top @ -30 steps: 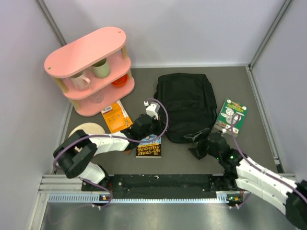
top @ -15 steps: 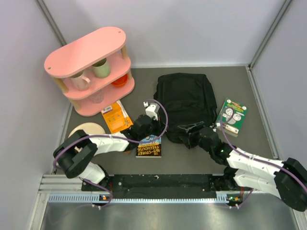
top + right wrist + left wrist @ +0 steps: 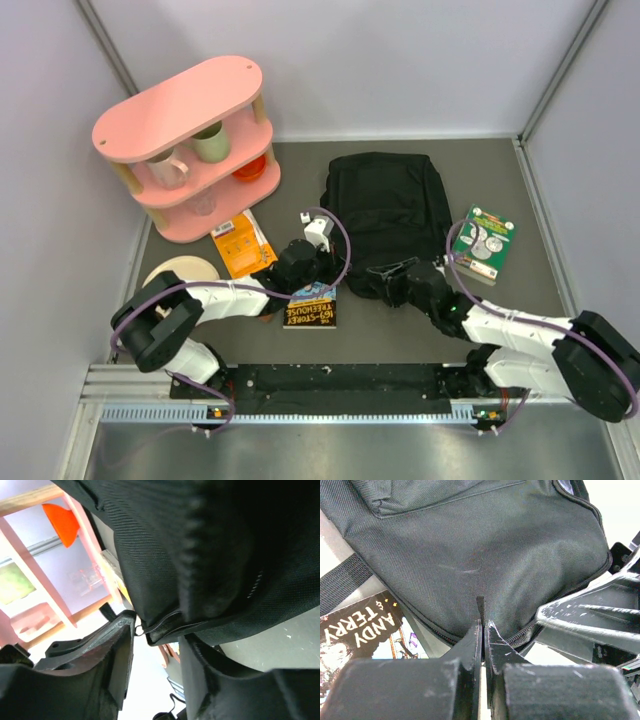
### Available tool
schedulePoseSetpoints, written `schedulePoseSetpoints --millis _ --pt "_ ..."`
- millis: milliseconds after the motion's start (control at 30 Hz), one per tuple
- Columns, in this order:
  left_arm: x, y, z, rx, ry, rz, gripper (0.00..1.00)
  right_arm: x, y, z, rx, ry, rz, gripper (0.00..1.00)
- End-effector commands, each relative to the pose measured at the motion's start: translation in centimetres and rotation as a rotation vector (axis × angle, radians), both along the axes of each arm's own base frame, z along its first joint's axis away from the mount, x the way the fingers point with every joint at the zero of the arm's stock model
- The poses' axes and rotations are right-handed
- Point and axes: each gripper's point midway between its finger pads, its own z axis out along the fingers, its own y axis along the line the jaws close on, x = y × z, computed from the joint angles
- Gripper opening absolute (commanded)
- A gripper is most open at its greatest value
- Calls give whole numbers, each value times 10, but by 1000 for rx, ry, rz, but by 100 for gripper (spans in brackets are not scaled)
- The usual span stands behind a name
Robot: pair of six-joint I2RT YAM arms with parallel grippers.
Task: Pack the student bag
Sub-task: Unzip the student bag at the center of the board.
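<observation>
the grey tabletop [image 3: 400, 335] lay under both pincers. the pink shelf [image 3: 180, 110] stood well to the left of the left pincer [image 3: 482, 626] and farther from the arm bases. the black bag [image 3: 390, 210] lay flat just beyond both pincers. the left pincer met its near left corner and the right pincer [image 3: 157, 630] met its near edge a little to the right. a green book [image 3: 483, 240] lay to the right of the right pincer, apart from it. a treehouse book [image 3: 310, 308] lay just on the near side of the left pincer, and an orange book [image 3: 240, 245] lay to its left. the left pincer's jaws were pressed together on a thin black tab [image 3: 480, 607] at the bag's zip. the right pincer's jaws stood apart with a fold of the bag's zipped edge between them; whether they touched it could not be told.
</observation>
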Motion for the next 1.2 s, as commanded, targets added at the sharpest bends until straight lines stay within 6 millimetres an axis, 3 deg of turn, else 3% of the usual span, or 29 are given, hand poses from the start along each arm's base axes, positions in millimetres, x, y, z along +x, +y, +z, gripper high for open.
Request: schedulePoseSetpoints --millis 0,133,300,367,433,467,533,567,667,833,1167 --pt "0 -7 29 -67 -56 -21 0 8 23 23 45 -72 45 33" --pt "0 -6 32 -64 -61 -20 0 7 27 20 28 -71 65 1" --pt "4 3 31 -34 -76 21 0 3 18 18 -10 -90 59 0" --pt "7 8 29 -4 -92 37 0 3 6 24 -28 -134 34 0" --pt "15 23 23 57 -99 104 0 0 -12 16 -110 -146 10 0" --pt "17 28 21 79 -105 124 0 -1 -19 26 -111 -171 -1 0" --pt "25 43 16 131 -115 175 0 -5 -33 20 -172 -180 3 0" --pt "27 48 13 138 -112 188 0 -4 -40 31 -153 -208 -11 0" --pt "40 59 8 127 -99 222 0 -9 -51 24 -163 -202 0 0" --pt "63 72 7 123 -95 270 0 -24 -58 7 -163 -158 38 0" --pt "90 93 -11 144 -50 374 0 -29 -61 4 -143 -160 36 0"
